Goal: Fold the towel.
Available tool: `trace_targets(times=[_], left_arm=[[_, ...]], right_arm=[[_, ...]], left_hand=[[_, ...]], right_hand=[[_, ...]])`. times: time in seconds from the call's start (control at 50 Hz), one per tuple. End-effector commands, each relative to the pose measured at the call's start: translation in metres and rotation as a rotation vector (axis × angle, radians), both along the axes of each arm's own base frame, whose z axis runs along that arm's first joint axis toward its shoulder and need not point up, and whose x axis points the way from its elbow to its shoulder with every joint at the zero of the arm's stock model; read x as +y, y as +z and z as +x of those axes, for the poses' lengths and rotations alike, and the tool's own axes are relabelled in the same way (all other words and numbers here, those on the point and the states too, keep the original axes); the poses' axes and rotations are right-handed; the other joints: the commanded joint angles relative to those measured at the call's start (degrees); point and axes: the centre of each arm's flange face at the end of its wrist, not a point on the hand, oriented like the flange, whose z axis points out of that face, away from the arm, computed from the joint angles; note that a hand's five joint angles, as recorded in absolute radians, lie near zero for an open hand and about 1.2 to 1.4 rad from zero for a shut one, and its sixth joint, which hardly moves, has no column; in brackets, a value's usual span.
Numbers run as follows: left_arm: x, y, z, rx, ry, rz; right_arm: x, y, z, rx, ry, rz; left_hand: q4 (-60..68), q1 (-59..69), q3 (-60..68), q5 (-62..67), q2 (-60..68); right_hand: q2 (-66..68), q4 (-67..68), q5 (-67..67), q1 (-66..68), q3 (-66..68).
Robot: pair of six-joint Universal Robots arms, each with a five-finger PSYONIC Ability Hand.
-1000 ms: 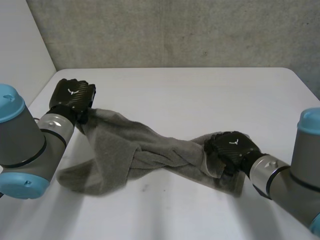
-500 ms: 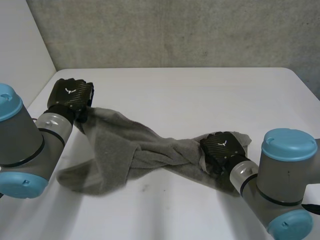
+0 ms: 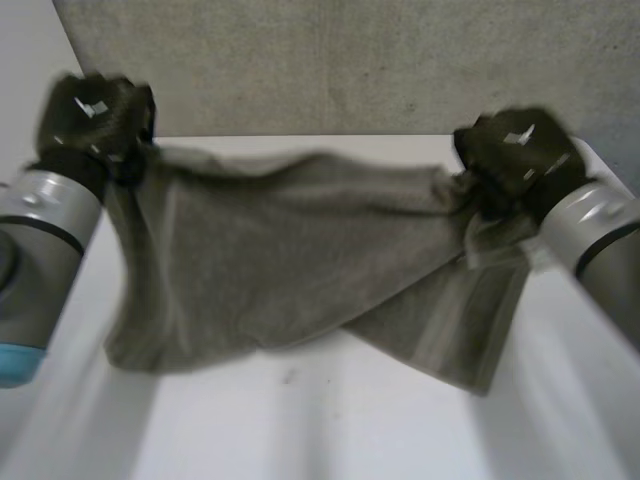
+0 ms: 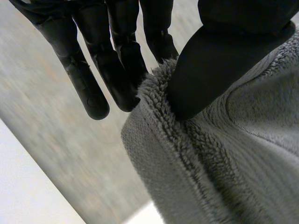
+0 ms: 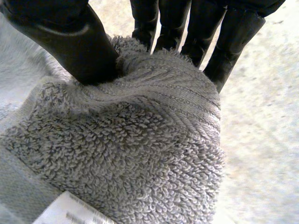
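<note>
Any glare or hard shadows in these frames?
Head view: even light, no glare on the table or towel. Right wrist view: faint sheen on the thumb of the right hand. Left wrist view: left hand matte, towel folds lightly self-shaded.

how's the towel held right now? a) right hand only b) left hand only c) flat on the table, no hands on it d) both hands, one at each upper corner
d: the left hand and the right hand each pinch an upper corner of the towel, spread between them.

Left hand (image 4: 117, 51) pinching grey towel (image 4: 224, 158) edge, thumb against fingers (image 4: 88, 88)
</note>
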Motion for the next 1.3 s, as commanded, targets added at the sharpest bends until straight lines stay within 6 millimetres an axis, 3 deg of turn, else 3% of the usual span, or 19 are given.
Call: trace_targets(times=[0.02, 0.1, 0.24, 0.36, 0.46, 0.54, 0.6, 0.64, 0.7, 0.78, 0.82, 0.92, 1.02, 1.04, 1.08, 1.1, 1.14, 1.18, 1.3], left_arm=[[0.03, 0.05, 0.01, 0.031, -0.005, -0.112], [0.041, 0.057, 0.015, 0.0, -0.014, -0.055], [0.031, 0.042, 0.031, -0.047, 0.024, 0.077], [-0.011, -0.002, 0.032, -0.074, 0.02, 0.197], [-0.046, -0.007, 0.021, -0.049, 0.009, 0.14], [-0.076, 0.029, 0.001, 0.03, -0.027, -0.025], [-0.083, 0.054, -0.002, 0.086, -0.036, -0.103], [-0.087, 0.101, 0.001, 0.223, -0.052, -0.229], [-0.086, 0.129, 0.007, 0.346, -0.056, -0.287], [-0.086, 0.132, 0.011, 0.414, -0.055, -0.275], [-0.087, 0.126, 0.011, 0.423, -0.052, -0.251], [-0.093, 0.076, 0.011, 0.389, -0.024, -0.095], [-0.096, -0.016, 0.016, 0.332, 0.032, 0.141], [-0.096, -0.016, 0.016, 0.332, 0.032, 0.142], [-0.098, -0.062, 0.016, 0.307, 0.051, 0.236], [-0.098, -0.063, 0.016, 0.307, 0.052, 0.237], [-0.097, -0.083, 0.017, 0.292, 0.062, 0.28], [-0.095, -0.124, 0.02, 0.247, 0.088, 0.368], [-0.089, -0.153, 0.023, 0.155, 0.105, 0.436]], right_arm=[[0.013, 0.053, -0.016, 0.09, 0.019, 0.073], [0.021, 0.068, -0.02, 0.146, 0.062, 0.133], [0.005, 0.057, -0.014, 0.171, 0.097, 0.212], [-0.026, 0.022, -0.001, 0.201, 0.106, 0.286], [-0.07, 0.007, 0.014, 0.171, 0.093, 0.195], [-0.109, 0.033, 0.029, 0.092, 0.07, -0.071], [-0.117, 0.069, 0.035, 0.018, 0.067, -0.265], [-0.118, 0.086, 0.035, -0.014, 0.06, -0.338], [-0.111, 0.11, 0.034, -0.081, 0.076, -0.402], [-0.104, 0.117, 0.033, -0.13, 0.112, -0.383], [-0.101, 0.102, 0.036, -0.117, 0.157, -0.308], [-0.098, 0.057, 0.039, -0.035, 0.205, -0.134], [-0.097, -0.001, 0.04, 0.103, 0.226, 0.009], [-0.097, -0.002, 0.04, 0.104, 0.226, 0.01], [-0.094, -0.044, 0.04, 0.194, 0.249, 0.096], [-0.094, -0.044, 0.04, 0.195, 0.249, 0.096], [-0.091, -0.091, 0.038, 0.285, 0.271, 0.189], [-0.09, -0.112, 0.037, 0.326, 0.277, 0.231], [-0.086, -0.146, 0.035, 0.371, 0.293, 0.304]], left_hand=[[10.2, 12.0, 10.3, 11.4, 10.2], [10.2, 12.0, 10.3, 11.4, 10.2], [10.2, 12.0, 10.3, 11.4, 10.2], [10.2, 12.0, 10.3, 11.4, 10.2], [10.2, 12.0, 10.3, 11.4, 10.2], [10.2, 12.0, 10.3, 11.4, 10.2], [10.2, 12.0, 10.3, 11.4, 10.2], [10.2, 12.0, 10.3, 11.4, 10.2], [10.2, 12.0, 10.3, 11.4, 10.2], [10.2, 12.0, 10.3, 11.4, 10.2], [10.2, 12.0, 10.3, 11.4, 10.2], [10.2, 12.0, 10.3, 11.4, 10.2], [10.2, 12.0, 10.3, 11.4, 10.2], [10.2, 12.0, 10.3, 11.4, 10.2], [10.2, 12.0, 10.3, 11.4, 10.2], [10.2, 12.0, 10.3, 11.4, 10.2], [10.2, 12.0, 10.3, 11.4, 10.2], [10.2, 12.0, 10.3, 11.4, 10.2], [10.2, 12.0, 10.3, 11.4, 10.2]], right_hand=[[4.9, 4.2, 4.9, 5.3, 8.9], [4.9, 4.2, 4.9, 5.3, 8.9], [4.9, 4.2, 4.9, 5.3, 8.9], [4.9, 4.2, 4.9, 5.3, 8.9], [4.9, 4.2, 4.9, 5.3, 8.9], [4.9, 4.2, 4.9, 5.3, 8.9], [4.9, 4.2, 4.9, 5.3, 8.9], [4.9, 4.2, 4.9, 5.3, 8.9], [4.9, 4.2, 4.9, 5.3, 8.9], [4.9, 4.2, 4.9, 5.3, 8.9], [4.9, 4.2, 4.9, 5.3, 8.9], [4.9, 4.2, 4.9, 5.3, 8.9], [4.9, 4.2, 4.9, 5.3, 8.9], [4.9, 4.2, 4.9, 5.3, 8.9], [4.9, 4.2, 4.9, 5.3, 8.9], [4.9, 4.2, 4.9, 5.3, 8.9], [4.9, 4.2, 4.9, 5.3, 8.9], [4.9, 4.2, 4.9, 5.3, 8.9], [4.9, 4.2, 4.9, 5.3, 8.9]])
